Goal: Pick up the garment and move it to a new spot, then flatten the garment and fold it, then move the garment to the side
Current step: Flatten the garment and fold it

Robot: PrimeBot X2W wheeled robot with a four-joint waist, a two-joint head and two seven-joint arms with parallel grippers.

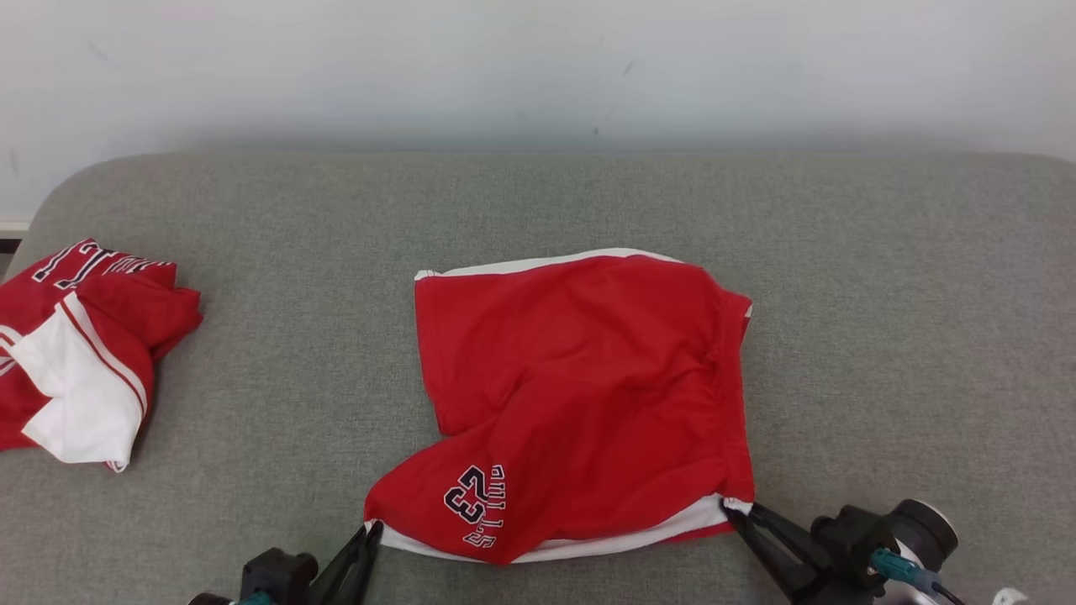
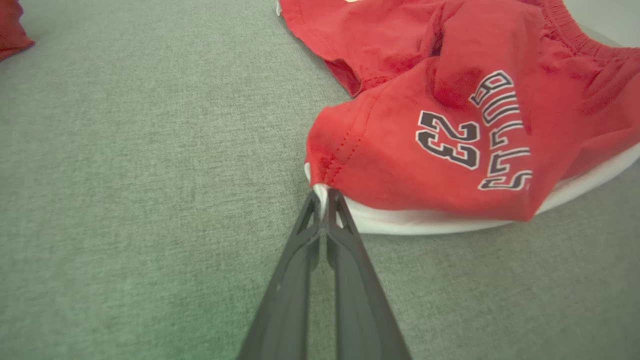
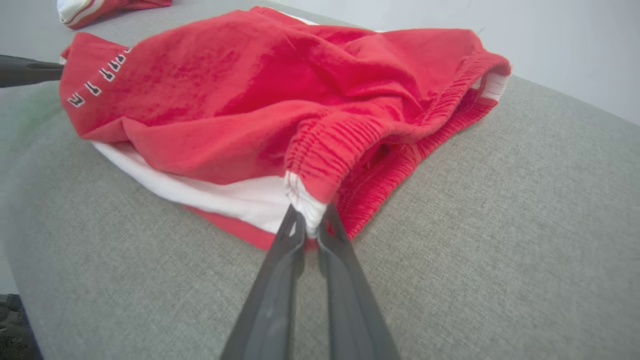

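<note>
**At the near edge of the worktop (image 1: 883,277): two tools clamped on one pair of shorts**

At 7 o'clock in the head view, the left tool (image 1: 375,528) is clenched on the shorts' (image 1: 580,386) white-trimmed leg-hem corner. The left wrist view shows its two slim, dark, tapering fingers (image 2: 350,280) pressed together on that corner, the tool's tip (image 2: 325,194) meeting the cloth. At 5 o'clock the right tool (image 1: 730,507) is likewise clenched on the shorts, its tip (image 3: 311,215) pinching the white end of the gathered elastic waistband.

The single pair of shorts lies at the middle of the worktop, between the two tools. It is soft red knit with white side stripes and stitched hems. The leg toward 7 o'clock carries one dark, white-outlined "23" and one word, "BULLS". The ribbed waistband runs along the 3 o'clock side.

At 9 o'clock, well apart, lies one second garment (image 1: 76,353), crumpled, red with white panels and dark lettering.

The worktop is covered in grey woven fabric and has rounded corners. A plain pale wall (image 1: 538,67) stands at 12 o'clock.
</note>
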